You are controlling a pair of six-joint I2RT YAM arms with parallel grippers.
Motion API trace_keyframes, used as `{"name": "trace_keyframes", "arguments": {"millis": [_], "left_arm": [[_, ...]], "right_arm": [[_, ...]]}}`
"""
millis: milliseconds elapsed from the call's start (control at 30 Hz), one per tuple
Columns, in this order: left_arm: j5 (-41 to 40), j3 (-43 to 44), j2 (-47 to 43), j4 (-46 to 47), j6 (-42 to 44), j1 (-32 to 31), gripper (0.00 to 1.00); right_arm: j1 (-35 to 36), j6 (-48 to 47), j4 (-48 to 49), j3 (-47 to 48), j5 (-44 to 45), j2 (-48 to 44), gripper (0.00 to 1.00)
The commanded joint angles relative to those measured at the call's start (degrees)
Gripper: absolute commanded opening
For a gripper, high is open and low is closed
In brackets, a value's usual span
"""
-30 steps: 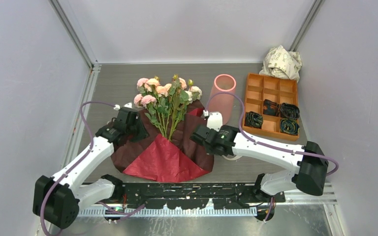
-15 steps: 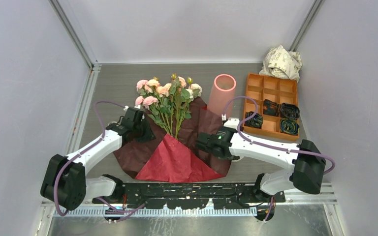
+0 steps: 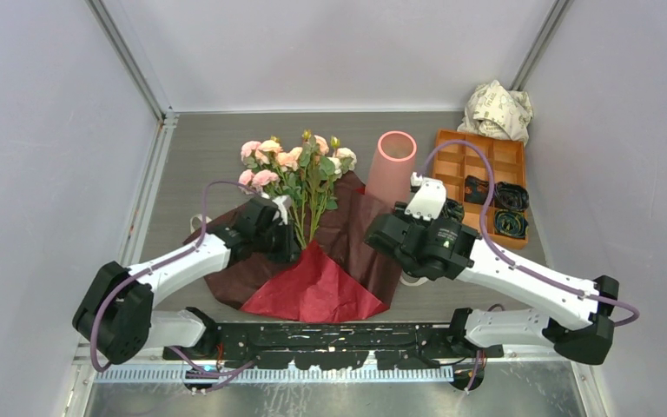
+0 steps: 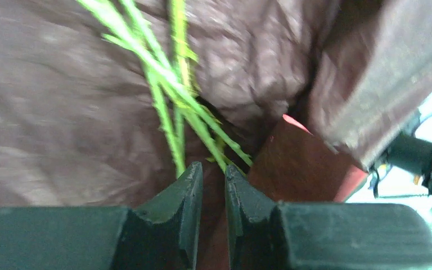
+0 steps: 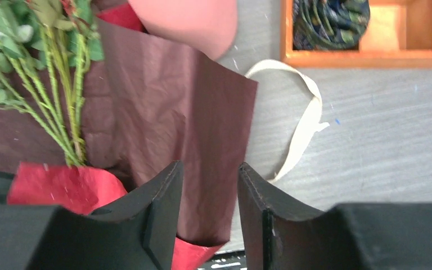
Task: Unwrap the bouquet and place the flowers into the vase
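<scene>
Both arms have shifted. The left tool [image 4: 214, 169] has slid across the paper [image 3: 313, 287] toward the vase [image 3: 392, 165] and sits at the foot of the stems [image 4: 169, 95]. The right tool [image 5: 209, 169] has lifted off the paper and hangs just in front of the vase.

The left forearm reaches diagonally toward the vase from a folded elbow. The right forearm runs long and low from the side away from the flowers [image 3: 295, 169], wrist bent down.

The flowers lie on the spread paper just left of the vase, outside it, heads level with its mouth.

Only the left wrist view shows that tool's fingers a narrow slit apart at the stem ends; whether they pinch a stem I cannot tell. The right wrist view shows parted, empty jaws, and a loose ribbon [image 5: 306, 124] on the bench [image 5: 371, 140] beside the vase, partly hidden from above.
</scene>
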Motion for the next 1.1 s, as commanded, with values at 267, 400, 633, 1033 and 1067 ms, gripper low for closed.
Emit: {"name": "trace_keyframes", "arguments": {"millis": [267, 400, 633, 1033, 1067], "left_arm": [[15.20, -3.25, -12.17, 1.67, -2.86, -13.11, 0.23], [14.69, -2.98, -22.36, -3.26, -4.13, -16.83, 0.25], [15.43, -7.77, -34.24, -5.52, -8.26, -17.90, 0.31], [15.24, -6.19, -34.26, -6.41, -7.26, -17.90, 0.31], [14.85, -5.26, -34.41, -7.00, -6.91, -17.90, 0.31]], "right_arm": [[-9.02, -17.80, 17.18, 13.23, -7.61, 13.93, 0.34], [-14.89, -21.76, 24.17, 12.02, -23.50, 17.71, 0.36], [-14.64, -25.81, 28.57, 13.36, -42.29, 30.43, 0.28], [-5.81, -27.16, 33.92, 5.90, -52.80, 40.12, 0.19], [-4.82, -27.35, 33.52, 4.82, -52.98, 38.79, 0.19]]}}
